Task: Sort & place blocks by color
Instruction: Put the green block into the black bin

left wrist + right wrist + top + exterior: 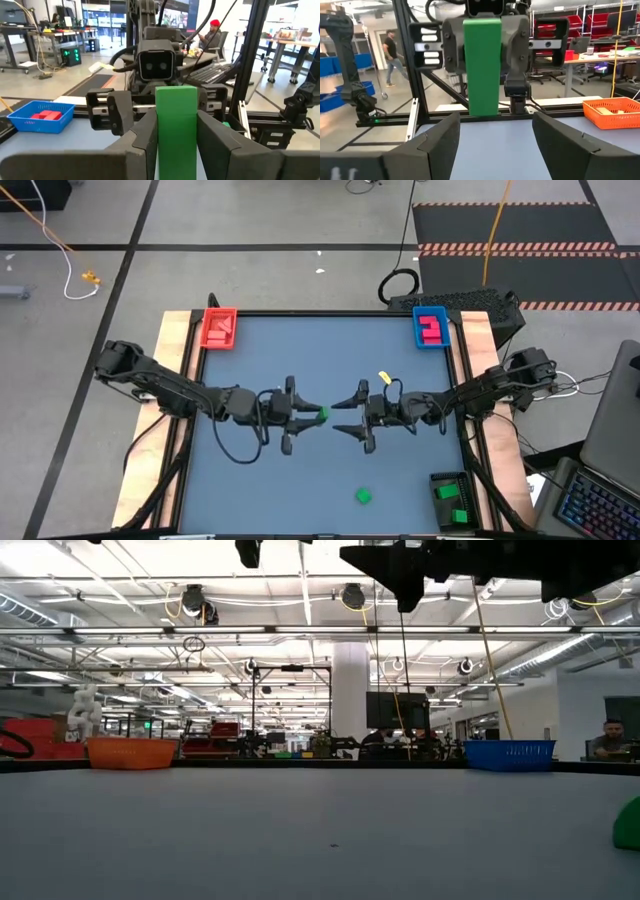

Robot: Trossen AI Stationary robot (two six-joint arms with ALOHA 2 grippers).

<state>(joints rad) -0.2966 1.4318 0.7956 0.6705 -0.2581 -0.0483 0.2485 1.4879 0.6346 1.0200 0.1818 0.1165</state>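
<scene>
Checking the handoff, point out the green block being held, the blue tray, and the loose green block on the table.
held green block (176,130), left wrist view, front face
blue tray (431,327), high view, rim
loose green block (364,496), high view, top

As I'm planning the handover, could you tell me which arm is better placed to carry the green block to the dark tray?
Probably the right. The left hand holds the green block; the right hand faces it, open, and the dark tray with green blocks lies on the right arm's side.

The green block looks smooth and matt. The table is dull grey with pale wood edges.
</scene>
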